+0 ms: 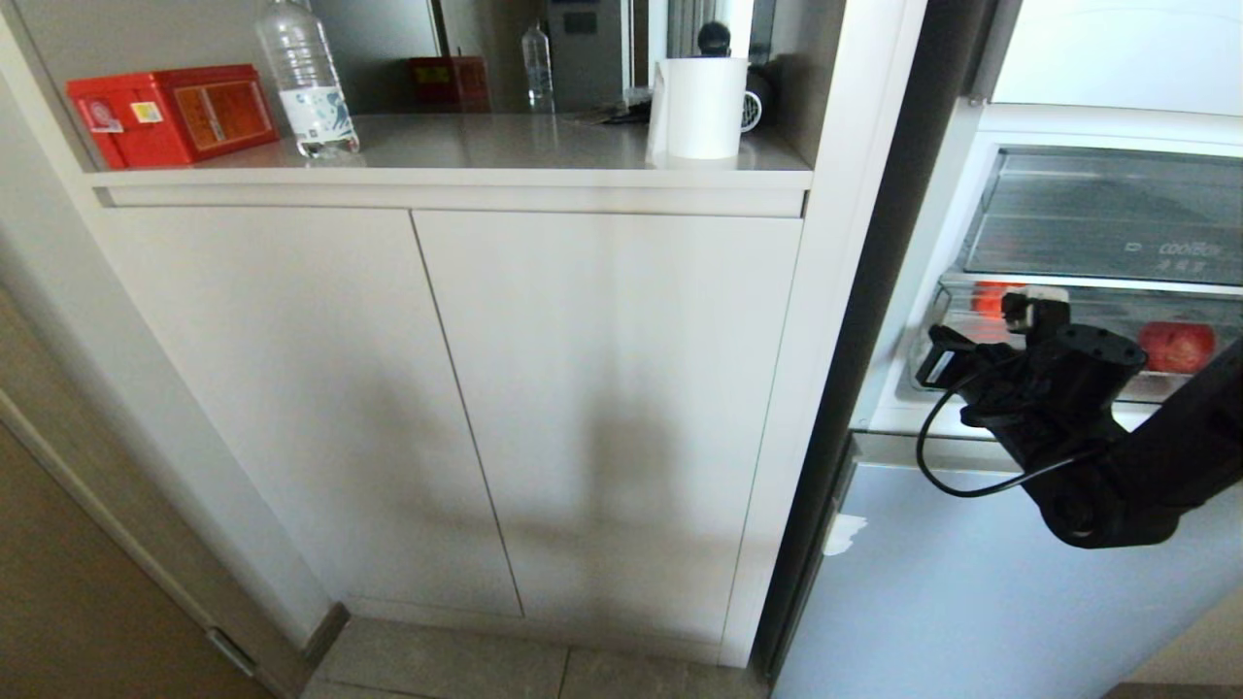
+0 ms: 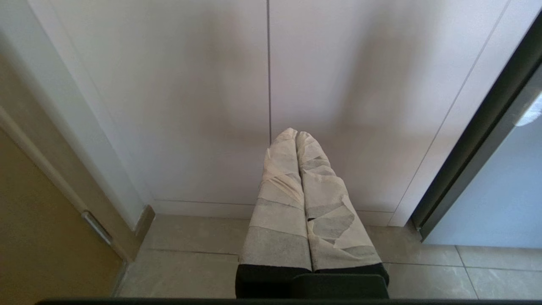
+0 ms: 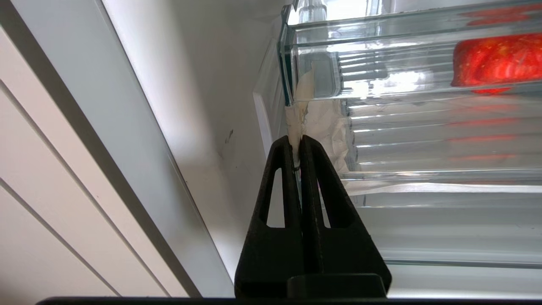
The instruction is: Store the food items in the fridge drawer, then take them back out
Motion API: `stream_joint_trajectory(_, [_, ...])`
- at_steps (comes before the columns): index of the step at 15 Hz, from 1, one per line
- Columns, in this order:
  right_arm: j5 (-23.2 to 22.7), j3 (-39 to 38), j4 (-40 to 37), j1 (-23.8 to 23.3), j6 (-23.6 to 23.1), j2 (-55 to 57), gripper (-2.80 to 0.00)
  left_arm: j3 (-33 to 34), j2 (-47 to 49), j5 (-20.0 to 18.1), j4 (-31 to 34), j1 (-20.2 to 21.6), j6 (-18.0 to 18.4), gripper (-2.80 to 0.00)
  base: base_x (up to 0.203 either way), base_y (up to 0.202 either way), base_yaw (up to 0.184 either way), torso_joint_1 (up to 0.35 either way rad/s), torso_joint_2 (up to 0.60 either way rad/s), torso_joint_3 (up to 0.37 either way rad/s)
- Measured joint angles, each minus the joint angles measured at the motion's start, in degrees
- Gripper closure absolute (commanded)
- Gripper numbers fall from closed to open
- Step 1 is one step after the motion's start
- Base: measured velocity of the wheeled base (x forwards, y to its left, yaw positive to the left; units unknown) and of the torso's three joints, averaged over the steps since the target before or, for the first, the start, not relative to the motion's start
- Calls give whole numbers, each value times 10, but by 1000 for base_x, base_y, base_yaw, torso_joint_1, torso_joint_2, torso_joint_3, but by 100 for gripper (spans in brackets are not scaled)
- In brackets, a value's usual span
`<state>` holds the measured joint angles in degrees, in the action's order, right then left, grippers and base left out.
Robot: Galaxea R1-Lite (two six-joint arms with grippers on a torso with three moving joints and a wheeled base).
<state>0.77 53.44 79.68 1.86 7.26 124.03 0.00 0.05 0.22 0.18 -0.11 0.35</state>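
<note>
The fridge drawer [image 3: 423, 127] is clear plastic with a ribbed floor and sits low in the open fridge, at the right of the head view [image 1: 1180, 388]. A red lumpy food item [image 3: 495, 59] lies inside it. In the head view two red food items show through the plastic, one at the left [image 1: 986, 296] and one at the right [image 1: 1177, 347]. My right gripper [image 3: 296, 110] is shut on the drawer's wall at its left front corner, one black finger on each side. Those fingers show in the head view. My left gripper [image 2: 295, 135] is shut and empty, low before the cabinet doors.
Above the drawer sits a second clear drawer with lettering [image 1: 1107, 223]. Left of the fridge stands a white cabinet [image 1: 437, 408]; its counter holds a red box [image 1: 170, 112], a water bottle [image 1: 306, 83] and a white cup [image 1: 699, 107]. A lower fridge door [image 1: 971, 582] is shut.
</note>
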Motion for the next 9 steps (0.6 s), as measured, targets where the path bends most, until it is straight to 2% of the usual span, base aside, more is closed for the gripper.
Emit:
stream_joint_trajectory(4, [1, -15, 3, 2, 1, -8, 0, 0, 0, 0, 0, 0, 0, 0, 0, 0, 0, 0, 0, 0])
stream_joint_trajectory(9, [5, -93, 4, 3, 21, -62, 0, 0, 0, 0, 0, 0, 0, 0, 0, 0, 0, 0, 0, 0])
